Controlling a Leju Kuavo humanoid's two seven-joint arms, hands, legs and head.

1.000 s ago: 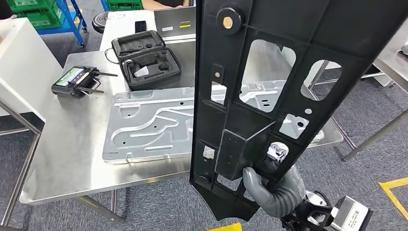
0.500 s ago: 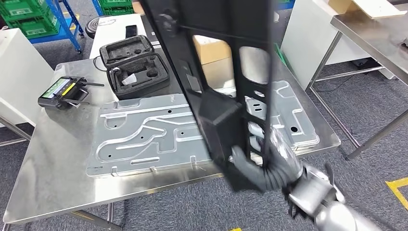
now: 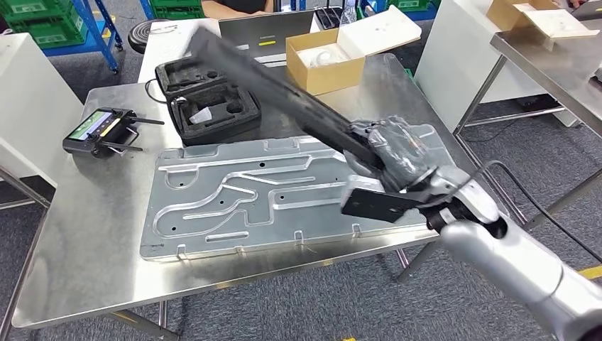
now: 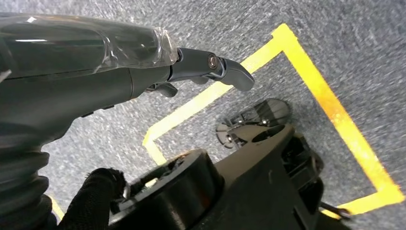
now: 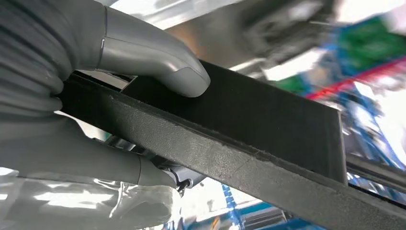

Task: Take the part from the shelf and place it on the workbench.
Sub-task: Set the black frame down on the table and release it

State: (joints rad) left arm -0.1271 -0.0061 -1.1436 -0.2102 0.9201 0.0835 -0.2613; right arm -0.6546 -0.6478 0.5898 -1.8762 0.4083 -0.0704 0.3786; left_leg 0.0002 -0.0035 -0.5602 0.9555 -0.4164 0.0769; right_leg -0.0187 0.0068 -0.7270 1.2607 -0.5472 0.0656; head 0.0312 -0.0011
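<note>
Right hand point(image 3: 397, 153) is clamped on the black part point(image 3: 284, 92), whose long axis slants over the workbench point(image 3: 85, 234). Left hand point(image 4: 143, 76) hangs with fingers apart, holding nothing.

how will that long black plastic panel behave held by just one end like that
Probably stiff: the black panel stays straight over the workbench though the right robot hand grips only one end. Likely light for its size, as one hand carries it. Its length may make it swing, risking the metal plate and foam case.
</note>
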